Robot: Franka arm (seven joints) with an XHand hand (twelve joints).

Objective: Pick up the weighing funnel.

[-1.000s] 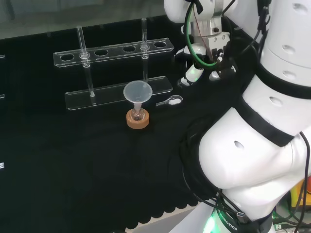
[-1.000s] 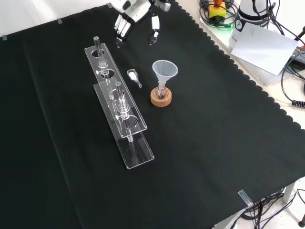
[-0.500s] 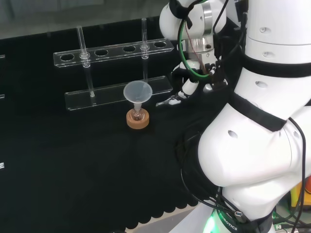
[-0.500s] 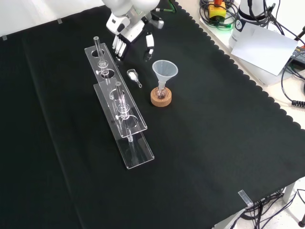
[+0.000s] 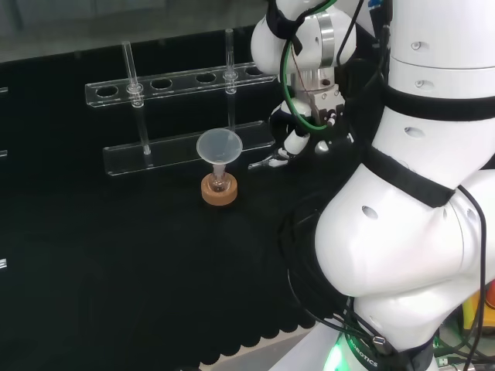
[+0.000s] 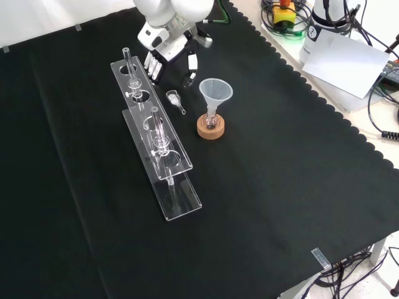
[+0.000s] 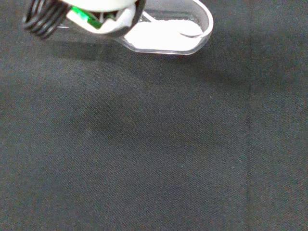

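The weighing funnel (image 6: 175,99) is a small clear scoop lying on the black cloth between the rack and the big funnel. In the head view the weighing funnel (image 5: 267,162) lies just right of the big funnel. In the wrist view the weighing funnel (image 7: 166,33) holds white powder. The hand (image 6: 169,57) hovers just beyond it, open, with its fingers (image 6: 153,67) and thumb spread to either side and pointing down. Seen in the head view, the hand (image 5: 296,141) is close to the right of the weighing funnel, with the fingertips overlapping its right end. A blurred part of the hand (image 7: 96,14) covers one end of the scoop.
The big funnel (image 6: 216,92) stands in a small flask on a cork ring (image 6: 210,128) right beside the scoop. A clear test tube rack (image 6: 156,134) with upright tubes runs along the other side. Cables and a paper sheet (image 6: 346,53) lie past the cloth's scalloped edge.
The hand has come down and moved closer to the weighing funnel, toward the rack. The weighing funnel, big funnel and rack have stayed in place.
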